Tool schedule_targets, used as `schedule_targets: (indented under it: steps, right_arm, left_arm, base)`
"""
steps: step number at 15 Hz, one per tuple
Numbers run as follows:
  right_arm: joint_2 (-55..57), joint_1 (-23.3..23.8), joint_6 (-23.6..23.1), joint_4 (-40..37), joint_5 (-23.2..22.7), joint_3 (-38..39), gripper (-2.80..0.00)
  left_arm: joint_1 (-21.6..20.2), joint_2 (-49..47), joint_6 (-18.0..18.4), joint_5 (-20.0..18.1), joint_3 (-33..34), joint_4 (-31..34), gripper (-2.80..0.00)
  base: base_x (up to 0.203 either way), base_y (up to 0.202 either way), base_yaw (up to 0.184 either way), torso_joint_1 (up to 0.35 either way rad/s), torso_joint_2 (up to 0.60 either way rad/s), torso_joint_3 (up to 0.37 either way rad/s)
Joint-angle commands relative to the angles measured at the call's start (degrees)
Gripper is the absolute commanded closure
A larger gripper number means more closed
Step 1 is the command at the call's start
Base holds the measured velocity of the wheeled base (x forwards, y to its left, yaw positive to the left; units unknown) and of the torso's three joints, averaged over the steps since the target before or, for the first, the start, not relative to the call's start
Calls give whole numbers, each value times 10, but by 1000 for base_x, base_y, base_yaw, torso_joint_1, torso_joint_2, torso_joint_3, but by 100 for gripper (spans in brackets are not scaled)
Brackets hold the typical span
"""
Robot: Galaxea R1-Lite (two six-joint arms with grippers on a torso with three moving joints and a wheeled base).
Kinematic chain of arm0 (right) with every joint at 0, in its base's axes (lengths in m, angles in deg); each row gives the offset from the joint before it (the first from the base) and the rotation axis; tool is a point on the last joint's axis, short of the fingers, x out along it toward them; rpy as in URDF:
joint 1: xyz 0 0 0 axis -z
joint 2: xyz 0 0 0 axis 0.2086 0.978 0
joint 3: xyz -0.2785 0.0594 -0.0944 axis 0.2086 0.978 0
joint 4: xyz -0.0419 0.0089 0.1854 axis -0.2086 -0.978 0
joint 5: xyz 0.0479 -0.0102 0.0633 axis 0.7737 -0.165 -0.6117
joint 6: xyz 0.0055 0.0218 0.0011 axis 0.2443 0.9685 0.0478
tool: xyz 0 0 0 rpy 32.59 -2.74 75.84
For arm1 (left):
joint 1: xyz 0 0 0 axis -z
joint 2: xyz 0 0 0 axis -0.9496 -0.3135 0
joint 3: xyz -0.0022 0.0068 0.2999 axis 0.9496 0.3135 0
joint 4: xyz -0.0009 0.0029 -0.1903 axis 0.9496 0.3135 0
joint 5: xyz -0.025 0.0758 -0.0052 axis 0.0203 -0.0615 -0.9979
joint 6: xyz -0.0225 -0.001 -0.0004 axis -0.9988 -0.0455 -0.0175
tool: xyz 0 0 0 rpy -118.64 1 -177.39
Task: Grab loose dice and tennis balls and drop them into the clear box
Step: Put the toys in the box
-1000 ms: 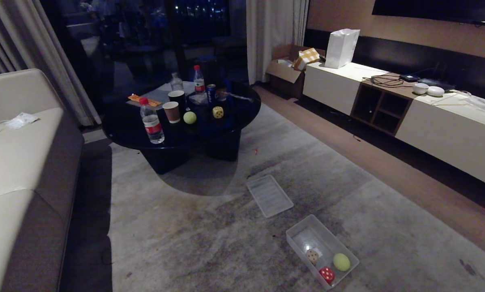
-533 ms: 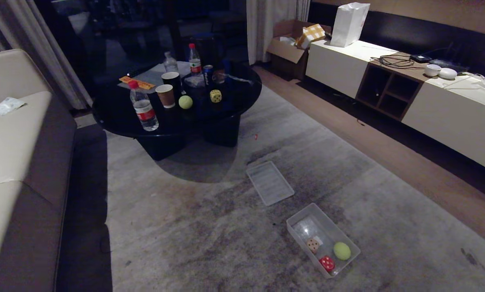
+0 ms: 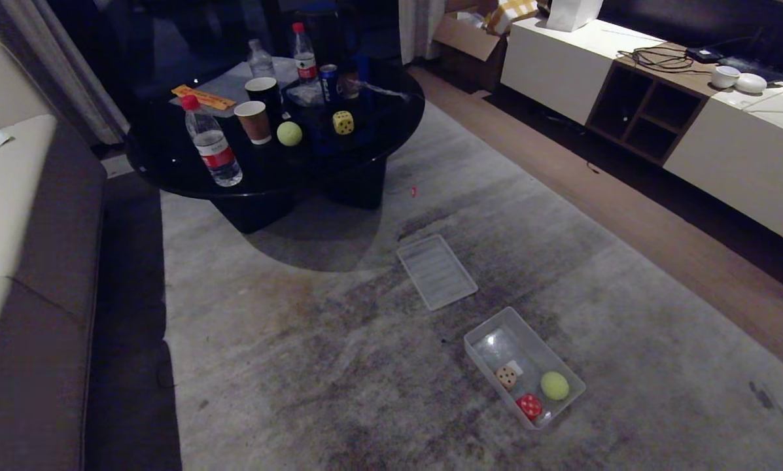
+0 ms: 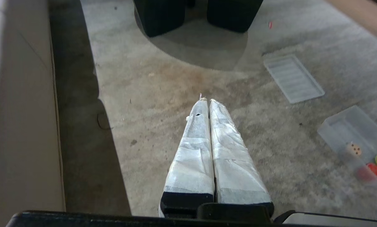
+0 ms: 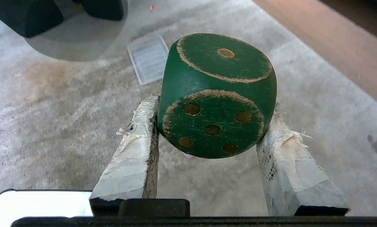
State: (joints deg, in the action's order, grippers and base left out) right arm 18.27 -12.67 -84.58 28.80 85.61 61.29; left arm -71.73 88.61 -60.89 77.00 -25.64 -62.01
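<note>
The right hand [image 5: 212, 119] grips the dark green die [image 5: 216, 94] between its taped fingers, held above the rug [image 3: 339, 366]; the left hand [image 4: 206, 101] hangs clenched and empty. On the rug the clear box [image 3: 489, 340] holds a beige die [image 3: 505, 377], red die [image 3: 529, 406] and tennis ball [image 3: 554, 385], while another tennis ball [image 3: 289, 133] and the yellow die [image 3: 343, 122] sit mid-table [image 3: 169, 170].

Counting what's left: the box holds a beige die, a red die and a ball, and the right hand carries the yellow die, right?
Not yellow. The right wrist view shows the right hand gripping the green die; the yellow die sits on the table. The box contents are right.
</note>
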Motion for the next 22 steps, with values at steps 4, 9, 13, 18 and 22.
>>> schedule_targets:
  steps: [4,9,13,18,22]
  right_arm:
    - [1,-1,0,0,0,5,0]
    - [1,-1,-1,0,0,5,0]
    - [1,0,0,0,0,5,0]
    - [1,-1,-1,0,0,5,0]
    - [1,0,0,0,0,5,0]
  left_arm:
    - [0,-1,-1,0,0,0,0]
    - [0,-1,0,0,0,0,0]
    - [0,-1,0,0,1,0,0]
    - [0,-1,0,0,0,0,0]
    - [0,-1,0,0,0,0,0]
  base:
    - [0,0,0,4,0,-200]
    - [0,0,0,1,1,-198]
    - [0,0,0,2,2,-195]
    - [0,0,0,-2,3,-193]
    - [0,0,0,4,6,-198]
